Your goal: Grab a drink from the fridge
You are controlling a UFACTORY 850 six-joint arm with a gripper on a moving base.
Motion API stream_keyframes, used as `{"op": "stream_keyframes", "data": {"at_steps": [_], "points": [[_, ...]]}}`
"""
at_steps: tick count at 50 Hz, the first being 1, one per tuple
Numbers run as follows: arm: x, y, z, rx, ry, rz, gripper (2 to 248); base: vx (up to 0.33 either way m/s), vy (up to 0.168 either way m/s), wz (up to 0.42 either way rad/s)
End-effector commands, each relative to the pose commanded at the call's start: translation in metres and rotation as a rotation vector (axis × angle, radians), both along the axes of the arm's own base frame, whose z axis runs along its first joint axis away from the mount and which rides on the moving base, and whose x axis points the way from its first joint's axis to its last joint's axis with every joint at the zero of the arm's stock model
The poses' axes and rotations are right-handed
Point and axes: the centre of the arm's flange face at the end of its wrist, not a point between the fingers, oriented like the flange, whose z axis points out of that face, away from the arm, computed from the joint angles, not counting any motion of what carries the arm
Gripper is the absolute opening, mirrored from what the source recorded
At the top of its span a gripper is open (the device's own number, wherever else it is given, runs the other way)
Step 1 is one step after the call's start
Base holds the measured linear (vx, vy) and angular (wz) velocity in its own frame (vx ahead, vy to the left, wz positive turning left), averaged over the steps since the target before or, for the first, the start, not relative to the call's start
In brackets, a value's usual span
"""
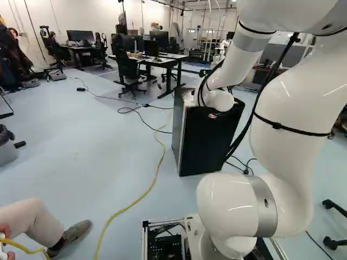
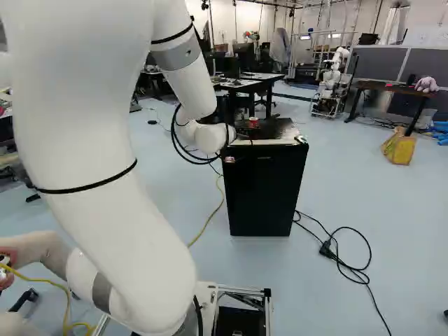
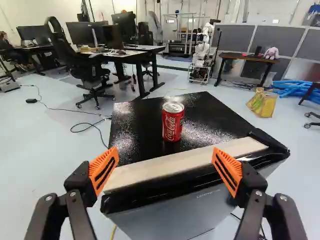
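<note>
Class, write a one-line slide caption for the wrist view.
The open gripper faces a red drink can standing upright on the small black fridge's top.

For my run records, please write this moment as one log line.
gripper: open, empty | red can: upright on top of fridge, ahead of gripper | fridge door: looks shut | grasp: not yet made

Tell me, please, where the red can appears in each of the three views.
Left base view: it cannot be seen.
Right base view: the red can, on the fridge, slightly right of the middle.
Wrist view: on the fridge, ahead of the gripper.
Shared landmark: the fridge.
</note>
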Motion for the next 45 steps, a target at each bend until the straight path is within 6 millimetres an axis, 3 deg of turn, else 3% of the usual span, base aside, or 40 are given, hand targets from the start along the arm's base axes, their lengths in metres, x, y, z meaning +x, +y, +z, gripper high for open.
{"op": "stream_keyframes", "data": {"at_steps": [45], "points": [[0.062,-0.019,-0.045,-0.008,-0.033,-0.010,247,0.000,0.000,0.000]]}}
